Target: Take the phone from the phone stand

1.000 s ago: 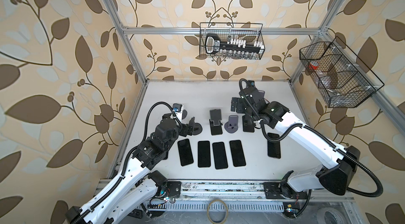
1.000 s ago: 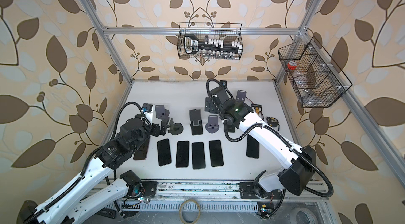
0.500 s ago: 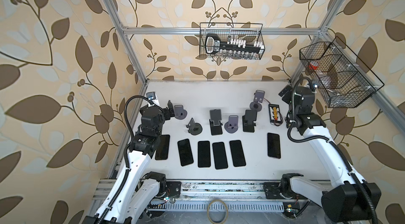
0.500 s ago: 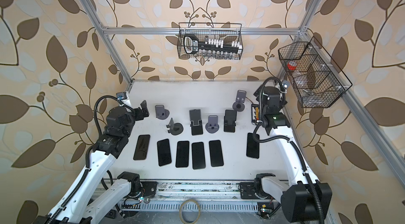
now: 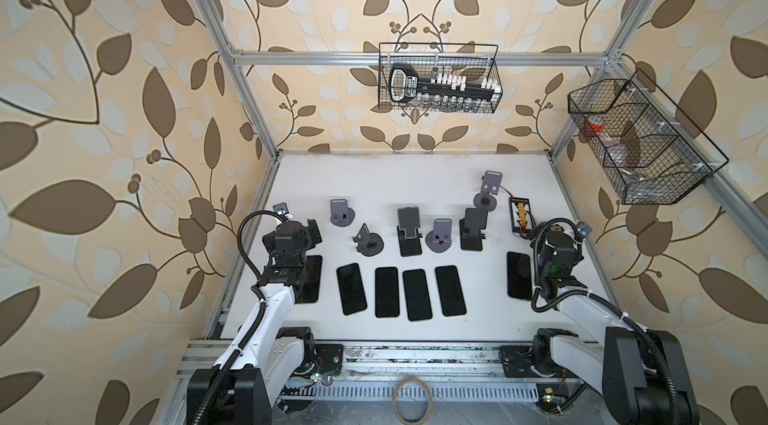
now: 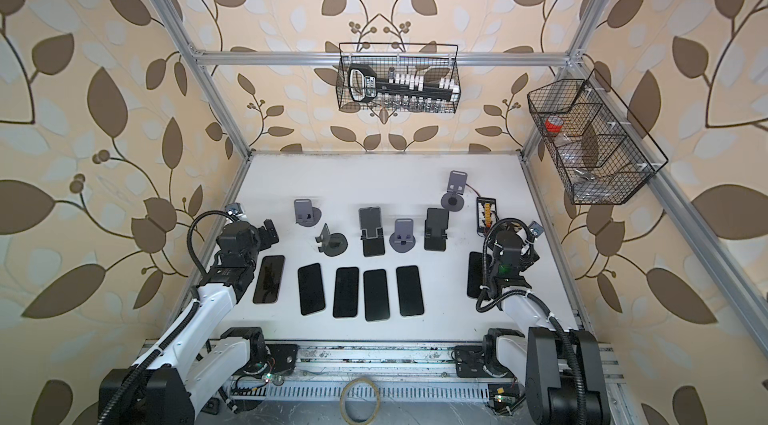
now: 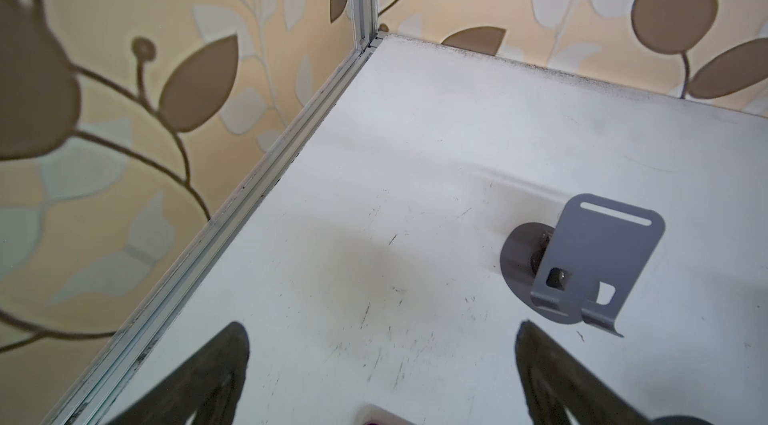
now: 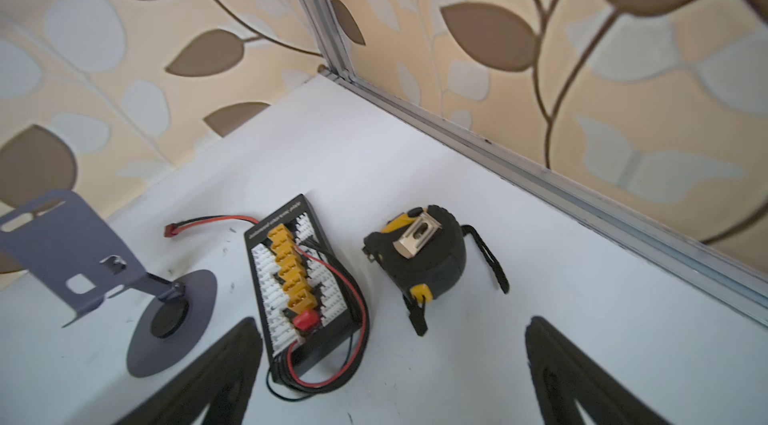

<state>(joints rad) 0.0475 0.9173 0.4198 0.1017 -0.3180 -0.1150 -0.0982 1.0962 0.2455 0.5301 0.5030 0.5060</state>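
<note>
We log an empty black phone stand [image 5: 410, 247], mid-row among the stands in both top views. The left gripper [image 7: 382, 325] hangs over bare tabletop [image 7: 415, 132] near the left rail. Its jaws are wide apart and hold nothing, and an empty grey stand [image 7: 598, 261] is just beside it. The right gripper [image 8: 392, 321] hangs near the right wall, jaws likewise spread and holding nothing. Below it lie a connector board [image 8: 299, 277] and a yellow-black tape measure [image 8: 424, 261]. We count six flat phones [image 5: 386, 292] lying in front of the stands. Both grippers are well apart from that black stand.
</note>
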